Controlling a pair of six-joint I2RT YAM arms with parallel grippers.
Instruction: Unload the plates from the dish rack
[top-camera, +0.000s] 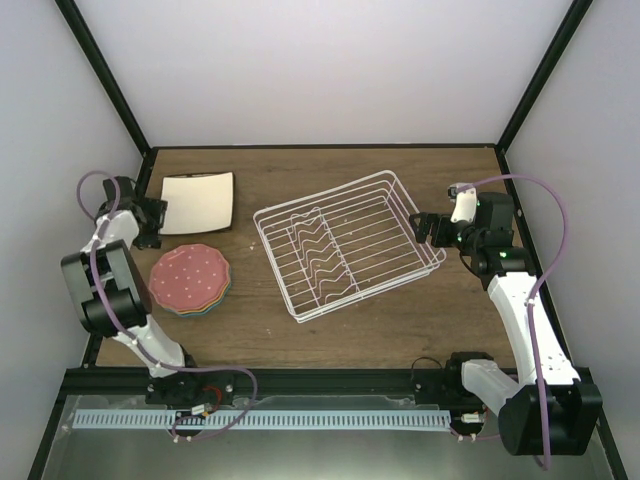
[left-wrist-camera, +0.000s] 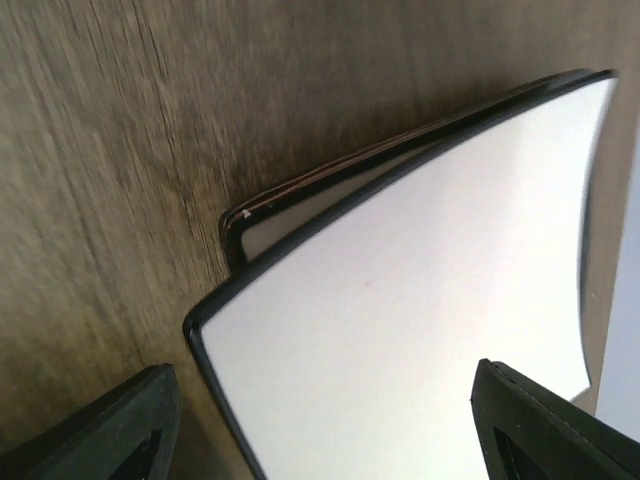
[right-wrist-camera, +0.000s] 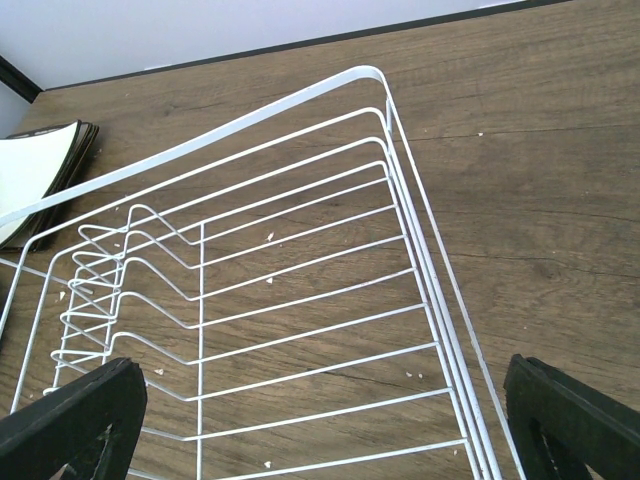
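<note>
The white wire dish rack (top-camera: 345, 245) lies mid-table with no plate in it. A stack of square cream plates (top-camera: 198, 202) rests at the back left. In front of it sits a stack of round scalloped plates (top-camera: 190, 278), a pink dotted one on top. My left gripper (top-camera: 150, 220) hangs open at the square stack's left edge. In the left wrist view the top square plate (left-wrist-camera: 420, 290) fills the space between the spread fingers, and my left gripper (left-wrist-camera: 325, 440) holds nothing. My right gripper (top-camera: 430, 228) stands open at the rack's right end (right-wrist-camera: 440, 270), and the right gripper (right-wrist-camera: 325, 430) is empty.
Dark frame posts (top-camera: 110, 90) rise at both back corners, and a black rail (top-camera: 320, 380) runs along the near edge. The square stack (right-wrist-camera: 30, 170) shows beyond the rack in the right wrist view. Bare wood lies in front of and behind the rack.
</note>
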